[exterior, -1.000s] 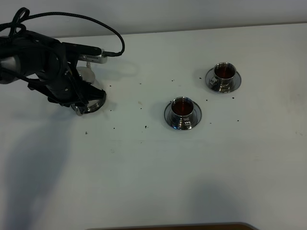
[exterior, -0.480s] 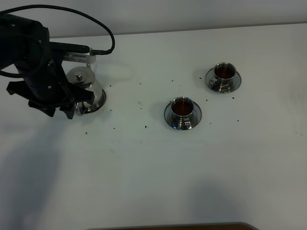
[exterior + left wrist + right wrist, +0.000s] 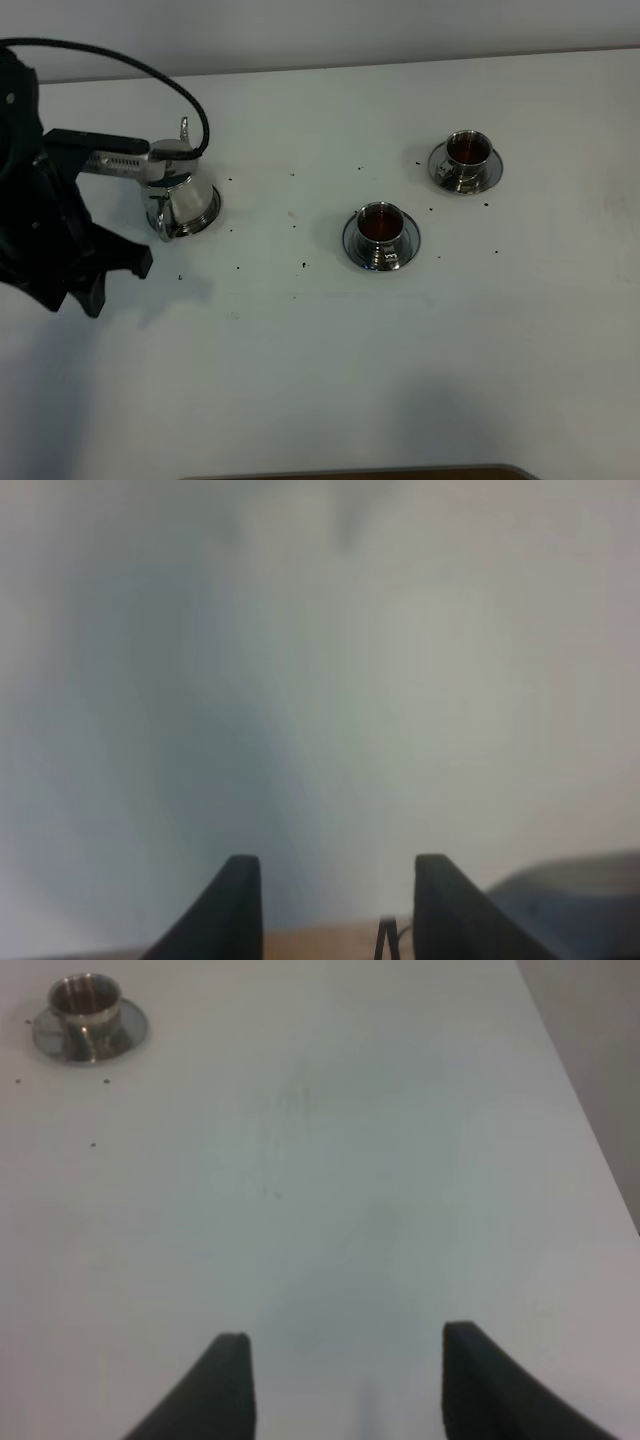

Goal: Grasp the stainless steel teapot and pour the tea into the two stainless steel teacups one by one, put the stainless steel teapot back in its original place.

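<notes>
The stainless steel teapot (image 3: 180, 192) stands upright at the back left of the white table, on its steel coaster (image 3: 203, 220), whose rim just shows under the base. My left gripper (image 3: 115, 280) is open and empty, in front of and to the left of the teapot, apart from it. The left wrist view shows its fingers spread (image 3: 338, 900) over blurred bare table. Two steel teacups on saucers hold reddish-brown tea: one near the middle (image 3: 381, 232), one further back right (image 3: 466, 158). My right gripper (image 3: 345, 1370) is open and empty; one cup (image 3: 88, 1015) lies far from it.
Small dark specks (image 3: 304, 265) dot the table around the cups and teapot. The left arm's black cable (image 3: 170, 85) arcs above the teapot. A brown edge (image 3: 350, 472) shows at the table's front. The table's right edge (image 3: 585, 1130) shows in the right wrist view.
My left gripper has let go of the teapot and drawn back toward the front left. The teapot stays standing on its coaster. The cups have not moved.
</notes>
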Motion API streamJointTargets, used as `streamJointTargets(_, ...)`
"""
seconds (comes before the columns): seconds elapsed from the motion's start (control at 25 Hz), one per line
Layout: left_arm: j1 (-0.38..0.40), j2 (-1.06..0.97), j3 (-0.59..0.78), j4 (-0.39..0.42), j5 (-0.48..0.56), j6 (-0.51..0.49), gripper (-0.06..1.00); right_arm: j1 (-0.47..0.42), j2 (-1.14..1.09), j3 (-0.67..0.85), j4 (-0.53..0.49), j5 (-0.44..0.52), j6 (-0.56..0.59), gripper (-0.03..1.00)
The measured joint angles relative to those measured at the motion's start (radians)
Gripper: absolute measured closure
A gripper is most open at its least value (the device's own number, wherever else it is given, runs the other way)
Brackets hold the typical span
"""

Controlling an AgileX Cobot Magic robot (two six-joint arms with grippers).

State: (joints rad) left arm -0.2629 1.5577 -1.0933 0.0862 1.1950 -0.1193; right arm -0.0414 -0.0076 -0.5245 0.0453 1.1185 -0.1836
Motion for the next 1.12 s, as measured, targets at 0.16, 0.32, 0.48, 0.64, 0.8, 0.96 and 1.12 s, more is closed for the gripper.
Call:
streamJointTargets(0.16, 0.000, -0.150, 0.154, -0.008, 0.001, 0.000, 0.53, 0.000, 0.000, 0.000, 0.000, 0.000, 0.000, 0.54)
streamJointTargets(0.32, 0.000, -0.304, 0.292, -0.021, -0.016, -0.001, 0.53, 0.000, 0.000, 0.000, 0.000, 0.000, 0.000, 0.54)
streamJointTargets(0.48, 0.000, -0.447, 0.434, -0.054, -0.080, -0.001, 0.53, 0.000, 0.000, 0.000, 0.000, 0.000, 0.000, 0.54)
streamJointTargets(0.64, 0.000, -0.576, 0.547, -0.070, -0.137, 0.000, 0.53, 0.000, 0.000, 0.000, 0.000, 0.000, 0.000, 0.54)
streamJointTargets(0.8, 0.000, -0.675, 0.621, -0.069, -0.141, 0.000, 0.53, 0.000, 0.000, 0.000, 0.000, 0.000, 0.000, 0.54)
streamJointTargets(0.96, 0.000, -0.750, 0.627, -0.069, -0.139, 0.000, 0.53, 0.000, 0.000, 0.000, 0.000, 0.000, 0.000, 0.54)
streamJointTargets(1.12, 0.000, -0.822, 0.627, -0.069, -0.138, 0.000, 0.53, 0.000, 0.000, 0.000, 0.000, 0.000, 0.000, 0.54)
